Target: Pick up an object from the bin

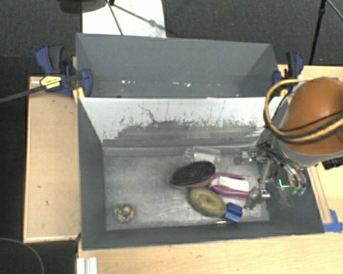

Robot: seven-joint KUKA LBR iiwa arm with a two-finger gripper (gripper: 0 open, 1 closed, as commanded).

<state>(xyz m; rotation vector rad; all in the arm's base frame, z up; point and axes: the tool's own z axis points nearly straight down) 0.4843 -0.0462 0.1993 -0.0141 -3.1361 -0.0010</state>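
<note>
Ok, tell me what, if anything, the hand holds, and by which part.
Cannot be told. The hand sits beside the hairbrush's pink handle, but no grip on it shows.

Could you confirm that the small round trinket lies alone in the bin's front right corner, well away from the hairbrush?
Not quite: the camera view shows the small round trinket lying alone in the front left corner of the bin, well away from the hairbrush.

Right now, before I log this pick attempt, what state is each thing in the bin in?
Hairbrush: lying flat, handle toward the gripper.
Olive oval lump: lying beside the hairbrush.
Blue clip: lying at the lump's end.
Small round thing: alone, front left.
</note>
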